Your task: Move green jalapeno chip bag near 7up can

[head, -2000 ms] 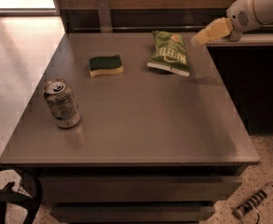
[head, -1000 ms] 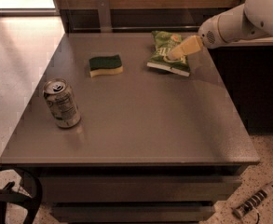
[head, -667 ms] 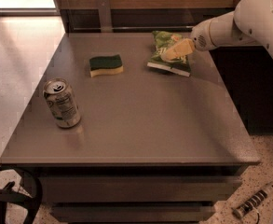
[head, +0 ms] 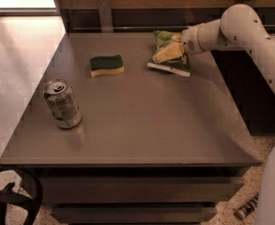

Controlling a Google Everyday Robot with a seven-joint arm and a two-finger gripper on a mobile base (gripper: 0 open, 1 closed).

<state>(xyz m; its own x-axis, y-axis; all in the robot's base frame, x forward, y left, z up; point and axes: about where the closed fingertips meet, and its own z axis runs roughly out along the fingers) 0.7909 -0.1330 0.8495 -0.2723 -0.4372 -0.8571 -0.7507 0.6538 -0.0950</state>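
The green jalapeno chip bag [head: 161,37] lies flat at the back right of the grey table [head: 151,121]. The 7up can [head: 62,103] stands upright near the table's left edge, far from the bag. My gripper [head: 167,53], with pale yellow tips on a white arm [head: 235,27], reaches in from the right. It sits directly over the middle of the bag and covers part of it. Whether it touches the bag cannot be told.
A yellow sponge with a dark green top [head: 106,64] lies at the back middle, between bag and can. A wooden wall runs along the table's back edge. A dark cabinet stands to the right. A black wheel [head: 10,200] shows at the bottom left.
My gripper has come in from the back right, moving left and down, and now sits over the chip bag. The bag, can and sponge have not moved.
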